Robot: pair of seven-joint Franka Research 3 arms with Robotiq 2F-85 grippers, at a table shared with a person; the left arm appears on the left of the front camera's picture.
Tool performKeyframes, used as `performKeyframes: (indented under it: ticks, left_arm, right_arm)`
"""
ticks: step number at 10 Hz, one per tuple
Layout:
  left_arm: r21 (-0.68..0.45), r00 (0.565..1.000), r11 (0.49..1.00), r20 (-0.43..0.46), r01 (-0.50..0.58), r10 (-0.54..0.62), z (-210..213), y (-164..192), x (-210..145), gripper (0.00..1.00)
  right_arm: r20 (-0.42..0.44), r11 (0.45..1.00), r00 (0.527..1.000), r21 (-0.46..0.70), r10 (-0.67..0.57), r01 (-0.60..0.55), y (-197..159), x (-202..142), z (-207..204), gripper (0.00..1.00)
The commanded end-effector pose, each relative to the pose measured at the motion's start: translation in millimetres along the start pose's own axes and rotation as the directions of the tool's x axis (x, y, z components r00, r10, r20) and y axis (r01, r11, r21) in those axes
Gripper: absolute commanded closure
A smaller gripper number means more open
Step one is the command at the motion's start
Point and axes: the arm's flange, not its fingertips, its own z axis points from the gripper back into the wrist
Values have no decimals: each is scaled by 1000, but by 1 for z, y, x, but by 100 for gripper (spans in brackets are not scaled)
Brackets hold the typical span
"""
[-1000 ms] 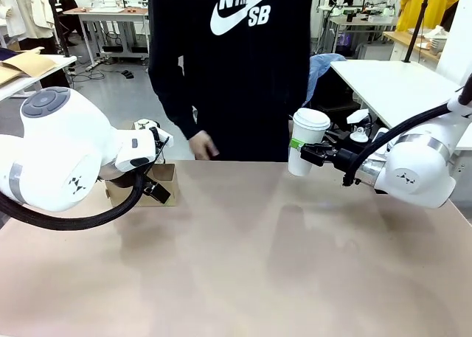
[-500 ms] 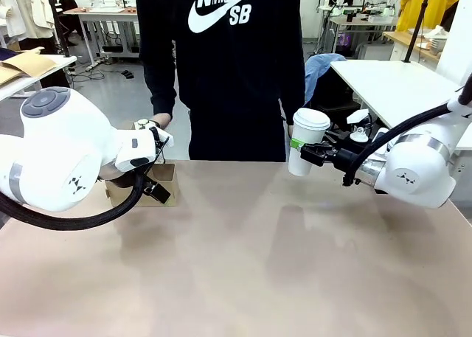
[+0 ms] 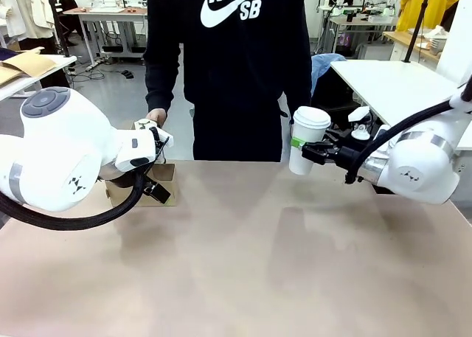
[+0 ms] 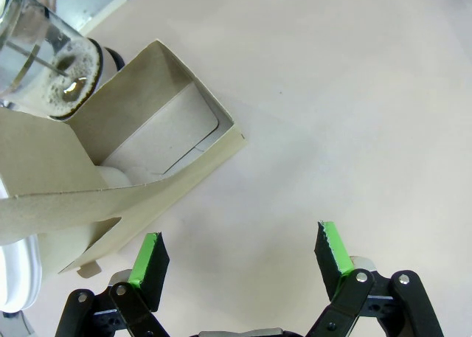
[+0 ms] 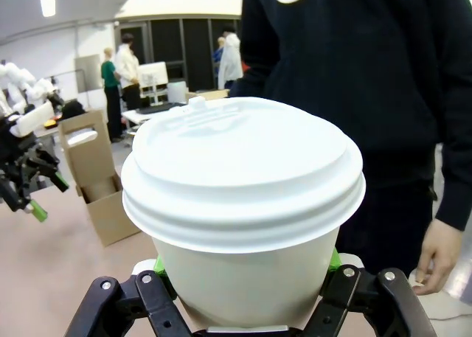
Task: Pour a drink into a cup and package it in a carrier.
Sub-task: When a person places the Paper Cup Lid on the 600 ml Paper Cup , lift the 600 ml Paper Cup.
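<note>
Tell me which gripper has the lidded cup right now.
The right gripper, shut around the white lidded cup; the left gripper stands open and empty near the cardboard carrier.

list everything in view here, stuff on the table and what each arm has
cups: two, white paper with white lids, one held upright in the right gripper, one in the carrier
carrier: one, brown cardboard, on the table at the far left, beside the left gripper
pitcher: one, clear glass, just beyond the carrier
table: one, tan
person: one, black top with white print, standing at the far side
left gripper: one, black with green pads, jaws open over the table next to the carrier
right gripper: one, black with green pads, jaws shut on the cup
</note>
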Motion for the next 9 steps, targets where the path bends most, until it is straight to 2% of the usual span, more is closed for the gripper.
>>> performKeyframes:
  ticks: [1,3,5,6,7,9]
  left_arm:
    - [-1,1000,1000,1,-1,1,0,0,0,0]
    - [-1,1000,1000,1,-1,1,0,0,0,0]
    - [-1,1000,1000,1,-1,1,0,0,0,0]
    - [-1,1000,1000,1,-1,1,0,0,0,0]
    - [-1,1000,1000,1,-1,1,0,0,0,0]
    - [-1,1000,1000,1,-1,1,0,0,0,0]
  right_arm:
    - [2,998,1000,55,18,-18,-5,71,11,19]
    - [9,991,1000,136,4,-5,-1,143,27,19]
    - [-36,980,999,197,16,-9,23,216,35,19]
    - [-58,977,998,214,17,-4,35,239,34,19]
    - [-88,976,996,218,18,1,44,253,30,19]
    - [-109,972,994,228,-24,48,48,256,17,19]
